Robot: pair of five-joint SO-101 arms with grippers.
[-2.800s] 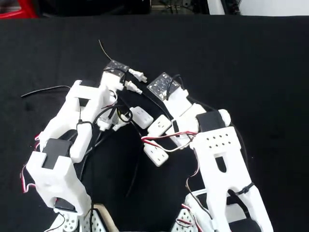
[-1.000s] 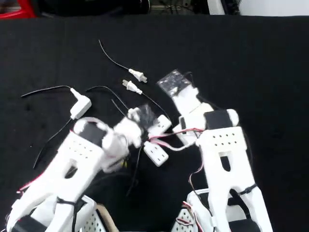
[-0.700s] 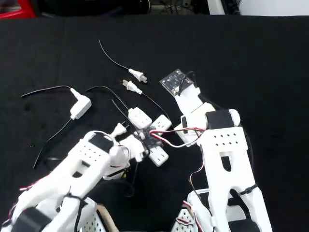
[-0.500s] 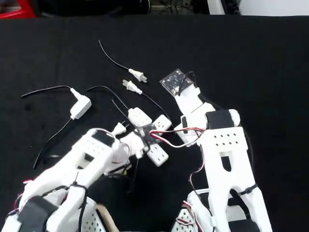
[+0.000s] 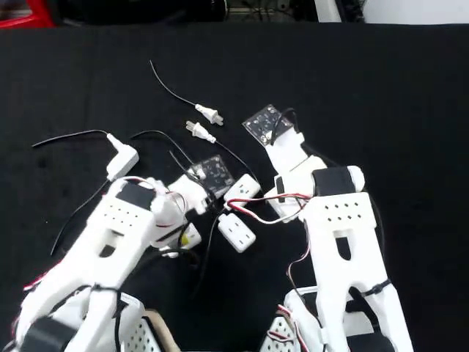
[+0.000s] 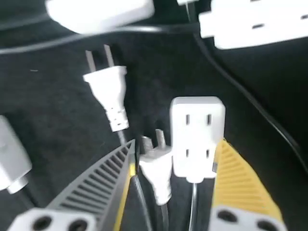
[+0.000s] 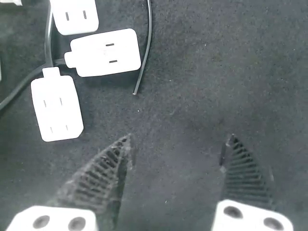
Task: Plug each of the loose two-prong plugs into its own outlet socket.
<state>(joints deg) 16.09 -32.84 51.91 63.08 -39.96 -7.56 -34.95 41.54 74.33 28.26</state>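
- My left gripper (image 6: 175, 143) stood partly open. Its ribbed grey finger (image 6: 96, 183) and smooth yellow finger (image 6: 238, 183) flanked a white two-prong plug (image 6: 155, 161) and a boxy white outlet socket (image 6: 198, 134).
- Those two lay side by side, the flat metal prongs outside the slots. I could not tell whether my fingers pressed them.
- A second plug (image 6: 107, 89), with a ribbed collar, lay loose just beside them on the matte black cloth (image 6: 57, 120).
- My right gripper (image 7: 179, 139) gaped open and held nothing above the bare table (image 7: 216, 72). Three rectangular sockets (image 7: 103, 53) lay near it.
- Near the table's middle, two small plugs (image 5: 211, 115) on thin black cords lay on the far-edge side of the sockets.
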